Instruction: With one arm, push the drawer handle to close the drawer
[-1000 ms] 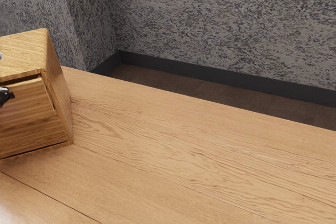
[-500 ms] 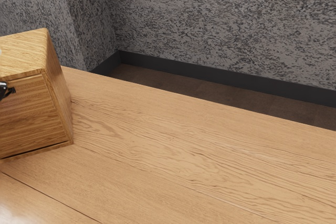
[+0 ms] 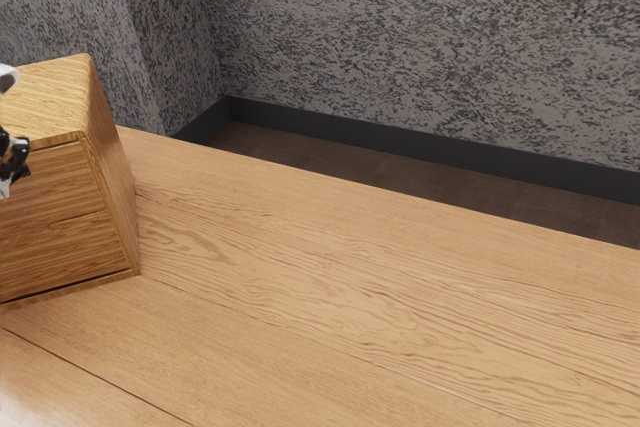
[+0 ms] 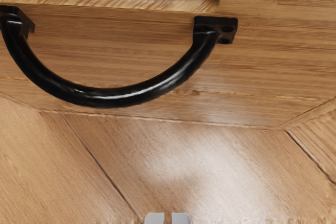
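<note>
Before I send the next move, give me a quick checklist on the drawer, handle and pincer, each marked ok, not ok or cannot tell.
1. Drawer front flush with the cabinet in the exterior view: ok.
2. Drawer seated to its very end stop: cannot tell.
3. Pincer in contact with the handle, should another push be wanted: not ok, they stand apart in the wrist view.
4. Handle fixed to the drawer front: ok, its mounts sit against the wood.
5. Cabinet standing upright on the table: ok.
</note>
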`<state>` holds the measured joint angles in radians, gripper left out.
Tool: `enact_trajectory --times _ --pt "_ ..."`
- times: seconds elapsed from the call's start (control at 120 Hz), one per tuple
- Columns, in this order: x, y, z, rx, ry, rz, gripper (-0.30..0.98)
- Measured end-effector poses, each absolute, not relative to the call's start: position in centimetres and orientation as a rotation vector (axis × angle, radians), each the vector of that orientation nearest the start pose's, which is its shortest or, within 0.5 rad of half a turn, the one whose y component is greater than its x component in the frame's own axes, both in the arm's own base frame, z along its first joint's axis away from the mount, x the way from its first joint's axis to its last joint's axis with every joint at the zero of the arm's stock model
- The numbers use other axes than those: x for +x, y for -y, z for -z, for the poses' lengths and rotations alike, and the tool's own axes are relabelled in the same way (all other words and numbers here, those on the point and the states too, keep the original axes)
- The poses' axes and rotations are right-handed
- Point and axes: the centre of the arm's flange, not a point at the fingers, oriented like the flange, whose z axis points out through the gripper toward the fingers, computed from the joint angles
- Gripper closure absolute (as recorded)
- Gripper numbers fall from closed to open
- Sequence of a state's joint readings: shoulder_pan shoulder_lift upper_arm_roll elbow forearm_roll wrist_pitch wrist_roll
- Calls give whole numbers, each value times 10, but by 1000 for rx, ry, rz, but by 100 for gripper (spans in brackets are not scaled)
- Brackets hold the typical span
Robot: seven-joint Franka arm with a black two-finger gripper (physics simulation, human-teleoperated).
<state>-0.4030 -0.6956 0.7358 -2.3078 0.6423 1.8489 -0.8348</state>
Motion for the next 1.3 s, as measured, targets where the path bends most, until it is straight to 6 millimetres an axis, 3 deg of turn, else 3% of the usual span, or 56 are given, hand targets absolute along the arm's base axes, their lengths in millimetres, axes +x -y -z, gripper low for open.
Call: enact_trajectory --times 0.033,0.133,0.2,0.258,0.3,0.342,0.417,0.467,0.517,0.575,0.617,0.675,0.767,0.842,1.0,1.1,1.175,1.3 --pt "361 -202 -546 -2706 1257 294 77" --pt "372 -136 -600 -2815 994 402 55" --pt "391 -60 -652 -2952 674 505 41" --pt "391 0 -703 -3004 445 585 31" --pt "398 26 -726 -3010 361 602 26" --pt "406 36 -741 -2971 380 598 22" --pt "426 29 -745 -2927 469 545 16" --pt "438 5 -738 -2945 521 492 13" --pt "448 -20 -749 -2960 570 503 11" --pt "491 -44 -756 -2960 612 496 9" --pt "508 -65 -755 -2965 650 487 8" --pt "510 -100 -769 -2962 717 526 6" --pt "495 -151 -802 -2913 838 640 5" --pt "496 -179 -803 -2880 902 661 4" --pt "504 -203 -780 -2942 923 565 3" --pt "513 -215 -745 -2942 912 395 3" --pt "519 -205 -736 -2960 859 342 2" --pt "531 -168 -732 -3002 724 303 2"
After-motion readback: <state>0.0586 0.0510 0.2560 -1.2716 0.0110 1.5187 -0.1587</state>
